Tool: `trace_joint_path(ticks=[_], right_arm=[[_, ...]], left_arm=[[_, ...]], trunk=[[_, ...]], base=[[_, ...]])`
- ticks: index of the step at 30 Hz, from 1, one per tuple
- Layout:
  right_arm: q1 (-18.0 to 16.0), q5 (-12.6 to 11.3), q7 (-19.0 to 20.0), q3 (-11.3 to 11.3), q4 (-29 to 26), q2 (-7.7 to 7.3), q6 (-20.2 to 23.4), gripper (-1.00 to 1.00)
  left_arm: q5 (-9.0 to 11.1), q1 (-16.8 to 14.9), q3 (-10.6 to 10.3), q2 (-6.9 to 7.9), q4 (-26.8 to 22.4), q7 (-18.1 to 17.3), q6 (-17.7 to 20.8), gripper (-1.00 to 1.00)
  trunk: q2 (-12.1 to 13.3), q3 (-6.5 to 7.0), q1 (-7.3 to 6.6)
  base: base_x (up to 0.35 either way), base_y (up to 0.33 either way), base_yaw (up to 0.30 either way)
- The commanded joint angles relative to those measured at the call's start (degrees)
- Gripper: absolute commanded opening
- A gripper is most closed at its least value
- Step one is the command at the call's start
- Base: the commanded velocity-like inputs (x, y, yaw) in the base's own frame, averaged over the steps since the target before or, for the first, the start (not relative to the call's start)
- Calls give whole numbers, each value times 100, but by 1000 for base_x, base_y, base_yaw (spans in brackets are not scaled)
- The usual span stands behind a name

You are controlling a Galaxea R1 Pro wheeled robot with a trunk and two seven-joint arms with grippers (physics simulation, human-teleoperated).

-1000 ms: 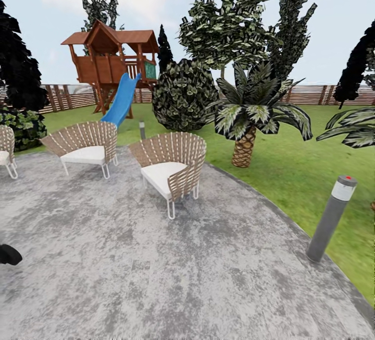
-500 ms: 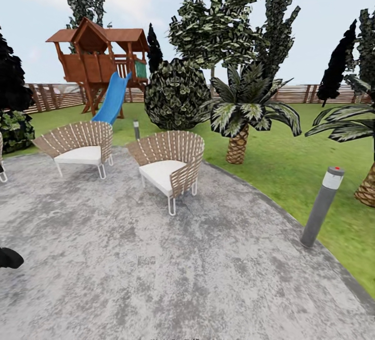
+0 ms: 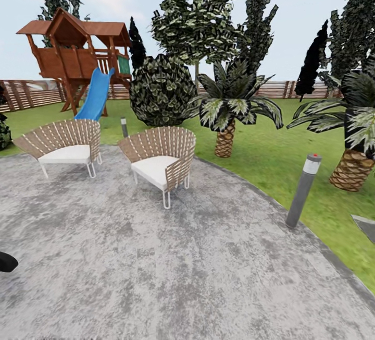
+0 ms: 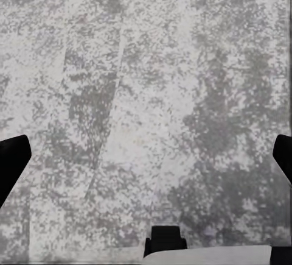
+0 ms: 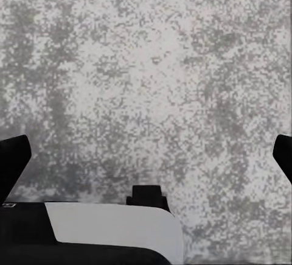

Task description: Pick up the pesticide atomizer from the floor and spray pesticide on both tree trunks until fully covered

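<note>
Rightward the head view has swung; both chairs (image 3: 159,165) slide left. Left hand (image 4: 146,155) and right hand (image 5: 146,155) hang released over paving (image 3: 156,267).

No readable text, label, brand, number or sign appears anywhere in these views.
</note>
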Motion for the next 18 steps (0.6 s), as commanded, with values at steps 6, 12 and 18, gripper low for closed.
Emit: trace_joint_path(ticks=[6,12,18], right_arm=[[0,-1,-5,-1,8,-1,-12,100],[0,-1,-6,-2,9,-1,-12,100],[0,-1,-6,-2,17,-1,-19,100]], left_arm=[[1,3,-3,-13,-7,-1,-41,100],[1,3,1,-15,-7,-1,-49,100],[0,3,5,-15,-1,-4,-47,100]], trunk=[[-3,-16,-4],[-3,-17,-4],[-3,-22,-4]], base=[[-328,-87,-40],[-269,-196,-6],[-236,-226,-8]])
